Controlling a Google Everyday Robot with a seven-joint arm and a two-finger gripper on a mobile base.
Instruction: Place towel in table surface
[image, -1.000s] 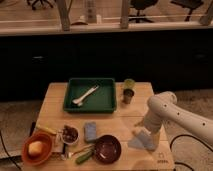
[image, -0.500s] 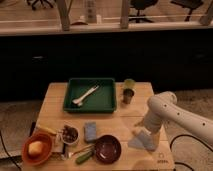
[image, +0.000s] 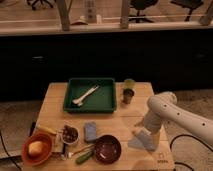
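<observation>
The towel (image: 142, 142), a small pale grey-blue cloth, lies crumpled on the table surface (image: 125, 120) near its front right corner. My gripper (image: 144, 132) points down at the end of the white arm that reaches in from the right. It sits right over the towel's upper edge and stands open. The fingertips hover above the cloth.
A green tray (image: 110, 102) holding a white utensil stands at the back middle, with a small green cup (image: 129, 84) and a dark cup (image: 128, 95) beside it. In front lie a blue block (image: 90, 131), a dark bowl (image: 107, 148), an orange bowl (image: 36, 148) and a snack cup (image: 69, 134).
</observation>
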